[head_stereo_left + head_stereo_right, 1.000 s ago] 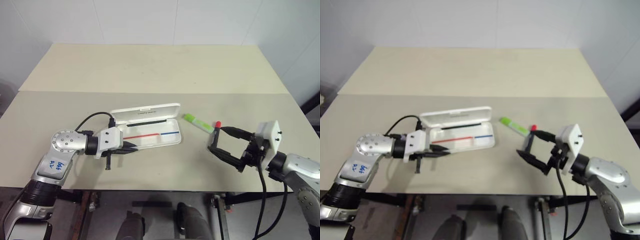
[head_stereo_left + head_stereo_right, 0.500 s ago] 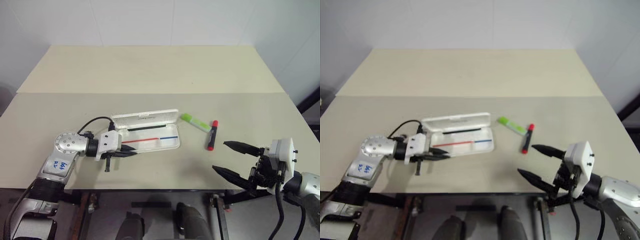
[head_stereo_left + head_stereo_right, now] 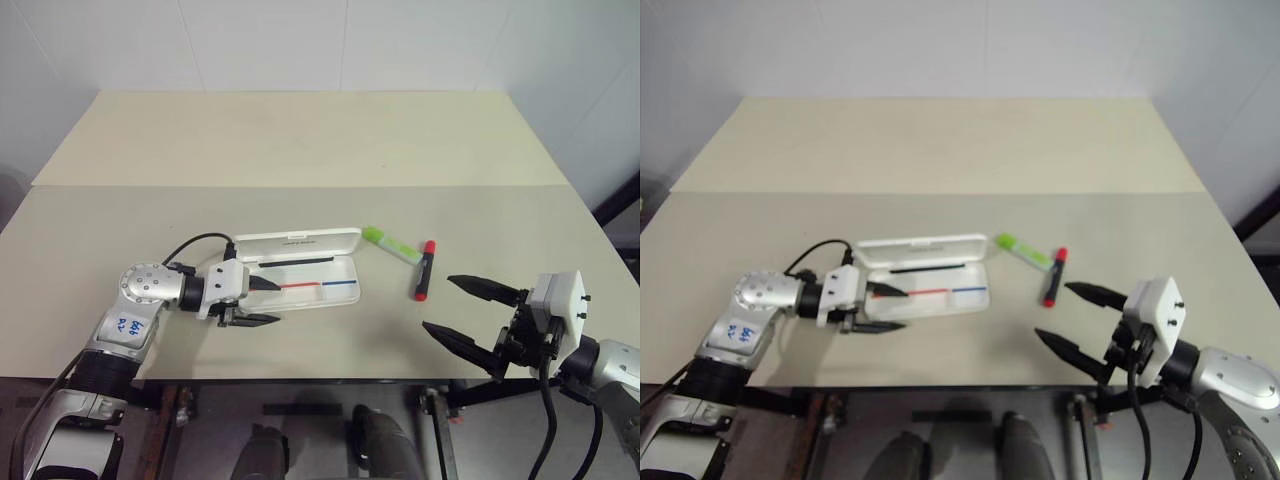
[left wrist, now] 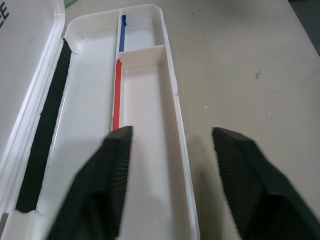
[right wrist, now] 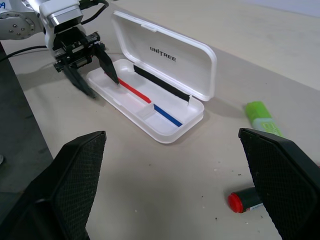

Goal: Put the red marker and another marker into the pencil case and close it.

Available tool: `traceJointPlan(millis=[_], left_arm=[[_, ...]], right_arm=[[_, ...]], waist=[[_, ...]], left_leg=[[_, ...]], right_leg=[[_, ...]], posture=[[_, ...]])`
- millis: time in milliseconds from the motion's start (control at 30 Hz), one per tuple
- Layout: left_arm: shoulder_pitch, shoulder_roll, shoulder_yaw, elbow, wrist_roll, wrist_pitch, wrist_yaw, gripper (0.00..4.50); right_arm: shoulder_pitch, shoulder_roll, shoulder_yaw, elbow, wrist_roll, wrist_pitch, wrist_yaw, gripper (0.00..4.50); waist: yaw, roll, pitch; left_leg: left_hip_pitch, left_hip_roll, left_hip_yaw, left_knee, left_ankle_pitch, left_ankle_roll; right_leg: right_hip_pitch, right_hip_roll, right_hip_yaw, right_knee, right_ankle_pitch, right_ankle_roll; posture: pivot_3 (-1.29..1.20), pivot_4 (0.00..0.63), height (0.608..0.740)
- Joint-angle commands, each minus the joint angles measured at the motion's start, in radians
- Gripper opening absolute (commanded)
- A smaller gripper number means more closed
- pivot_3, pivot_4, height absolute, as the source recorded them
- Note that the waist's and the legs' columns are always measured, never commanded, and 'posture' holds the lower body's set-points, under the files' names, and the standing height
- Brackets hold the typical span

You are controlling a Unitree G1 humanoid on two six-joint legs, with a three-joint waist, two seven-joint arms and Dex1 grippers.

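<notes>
Centrally on the beige bench lies the pencil case, a flat white box with its hinged lid raised at the far side, the lettering UNITREE on the lid, and a red and a blue stripe along the divider inside the tray. A black strip runs along the tray's hinge side. At the case's left end sits the left gripper, its jaws parted: one finger reaches over the tray near the red stripe, the other lies outside the near wall, over the bench, so the wall stands between them, and the jaws hold nothing. A black cable loops from that wrist just beside the case's left corner. Right of the case, apart from it, lies the lime-green marker, slanted, and just beside its right end the red marker, dark-barrelled with its red end pointing away from the robot; whether the two touch is hard to tell. Nearer the front edge and right of the markers hangs the right gripper, jaws spread wide and empty, well clear of both markers. In the right wrist view the red marker is partly hidden behind a finger, its barrel mostly cut off, and the green marker is likewise partly covered.
</notes>
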Motion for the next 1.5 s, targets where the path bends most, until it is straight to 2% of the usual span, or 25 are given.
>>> traceJointPlan(millis=[33,100,133,533,733,767,800,967,1133,1267,1500], left_arm=[[0.001,0.007,0.006,-0.095,-0.028,0.027,-0.004,3.73],[0.014,0.012,0.009,-0.139,-0.035,0.049,-0.002,4.45],[0.018,0.013,0.010,-0.152,-0.036,0.057,0.000,4.48],[0.149,0.066,0.109,-0.443,-0.166,0.292,0.070,4.48],[0.173,0.018,0.193,-0.522,-0.247,0.358,0.179,4.48],[0.182,0.010,0.207,-0.541,-0.259,0.370,0.203,4.48],[0.189,0.003,0.219,-0.556,-0.268,0.381,0.225,4.48],[0.235,-0.044,0.269,-0.621,-0.311,0.388,0.312,4.48],[0.292,-0.076,0.328,-0.657,-0.425,0.364,0.289,4.48],[0.346,-0.030,0.378,-0.647,-0.460,0.370,0.248,4.48],[0.434,0.082,0.480,-0.564,-0.525,0.367,0.085,4.48]], right_arm=[[-0.015,-0.002,0.006,-0.005,-0.011,-0.019,-0.007,4.50],[-0.018,-0.004,0.007,-0.003,-0.011,-0.019,-0.007,4.50],[-0.020,-0.005,0.007,0.000,-0.011,-0.019,-0.005,4.50],[-0.058,-0.027,0.018,0.033,-0.023,-0.014,0.018,4.50],[-0.120,-0.031,0.055,0.093,-0.067,-0.017,0.008,4.50],[-0.136,-0.028,0.064,0.103,-0.073,-0.013,0.000,4.50],[-0.149,-0.027,0.072,0.110,-0.077,-0.006,-0.006,4.50],[-0.218,0.006,0.149,0.177,-0.172,0.003,-0.094,4.50],[-0.321,0.079,0.258,0.301,-0.340,-0.004,-0.245,4.50],[-0.354,0.138,0.274,0.307,-0.358,0.053,-0.312,4.50],[-0.363,0.205,0.265,0.289,-0.364,0.158,-0.410,4.50]], waist=[[0.001,0.000,0.000],[0.001,0.000,0.000],[0.001,0.000,0.000],[-0.001,-0.002,0.001],[-0.001,-0.005,0.003],[-0.001,-0.006,0.003],[-0.001,-0.006,0.003],[-0.001,-0.007,0.004],[-0.005,-0.008,0.005],[-0.005,-0.007,0.005],[-0.005,-0.007,0.005]], left_leg=[[0.000,0.000,0.000,0.000,0.000,0.000],[0.000,0.000,0.000,0.000,0.000,0.000],[0.000,0.000,0.000,0.000,0.000,0.000],[0.001,0.000,0.001,0.000,0.000,0.000],[0.012,0.001,0.001,0.000,0.000,0.000],[0.013,0.001,0.001,-0.001,0.000,0.000],[0.014,0.001,0.001,-0.001,0.000,0.000],[0.014,0.001,0.002,-0.001,0.000,0.000],[0.014,0.001,0.003,-0.001,0.000,0.000],[0.014,0.001,0.003,-0.001,0.000,0.000],[0.015,0.001,0.003,-0.002,-0.001,0.000]], right_leg=[[0.000,0.000,0.000,0.000,0.000,0.000],[0.000,0.000,0.000,0.000,0.000,0.000],[0.000,0.000,0.000,0.000,0.000,0.000],[0.000,0.000,0.001,0.000,0.000,0.000],[0.007,0.000,0.001,-0.002,-0.002,-0.003],[0.010,0.000,0.001,-0.003,-0.003,-0.006],[0.012,0.000,0.001,-0.005,-0.008,-0.014],[0.013,0.000,0.002,-0.006,-0.008,-0.014],[0.013,0.000,0.003,-0.004,-0.008,-0.015],[0.013,0.001,0.003,-0.004,-0.009,-0.016],[0.011,0.000,0.003,-0.005,-0.009,-0.016]], posture=[[0.00,0.150,0.740],[0.00,0.150,0.740],[0.00,0.150,0.740],[0.00,0.150,0.740],[0.00,0.150,0.740],[0.00,0.150,0.740],[0.00,0.150,0.740],[0.00,0.150,0.740],[0.00,0.150,0.740],[0.00,0.150,0.740],[0.00,0.150,0.740]])
